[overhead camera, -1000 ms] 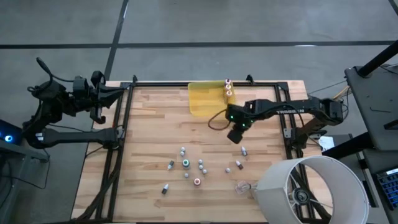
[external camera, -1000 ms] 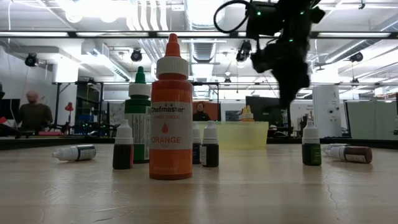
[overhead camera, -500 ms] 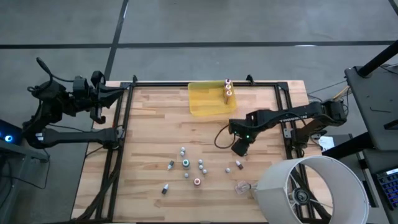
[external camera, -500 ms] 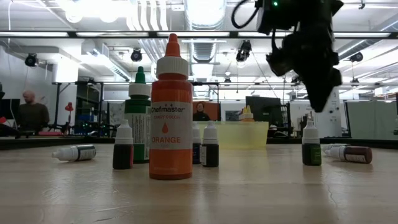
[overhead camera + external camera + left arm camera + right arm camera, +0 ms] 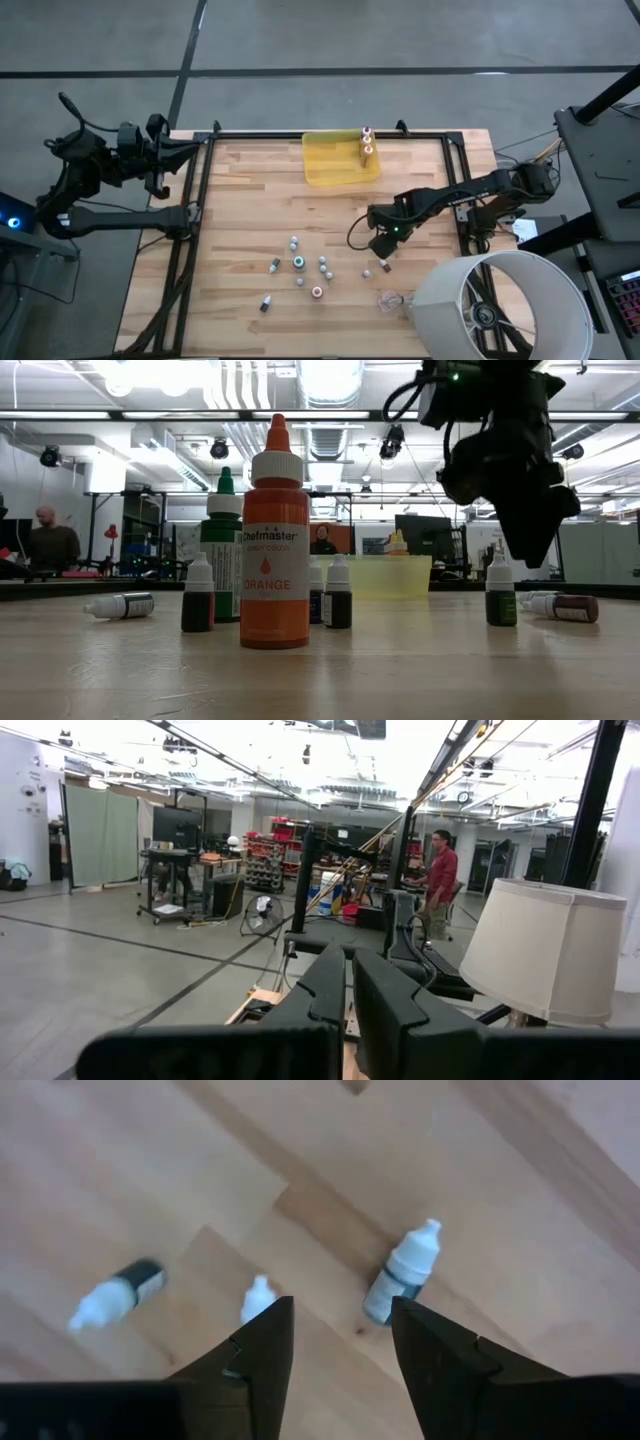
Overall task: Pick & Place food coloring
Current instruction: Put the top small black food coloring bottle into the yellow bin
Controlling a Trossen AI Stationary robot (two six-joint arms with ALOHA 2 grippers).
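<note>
The food coloring bottles [image 5: 299,263] are tiny things with pale or dark bodies and mostly white nozzle caps, scattered over the near middle of the wooden table [image 5: 250,200]. Most stand upright; a few lie on their sides. In the low view the tall orange bottle [image 5: 274,540] has a glossy orange body, a white collar and a cone tip, with a green-capped bottle [image 5: 222,545] just behind it and small dark dropper bottles beside. Three more bottles [image 5: 367,143] stand in the translucent yellow tray [image 5: 335,160] at the table's far edge.

A lamp's clear base lies near the front right corner, joined to its white lampshade [image 5: 500,305] that overhangs that corner. The table top is pale butcher-block planks inside a black frame.

The right gripper [image 5: 380,250] reaches in from the right edge and hangs over the rightmost bottles, its fingers parted and empty; its wrist view shows a white-capped bottle [image 5: 405,1270] on its side on the wood between the finger [image 5: 262,1350] tips. The left gripper [image 5: 160,170] waits off the table's far left corner, fingers pressed together.
</note>
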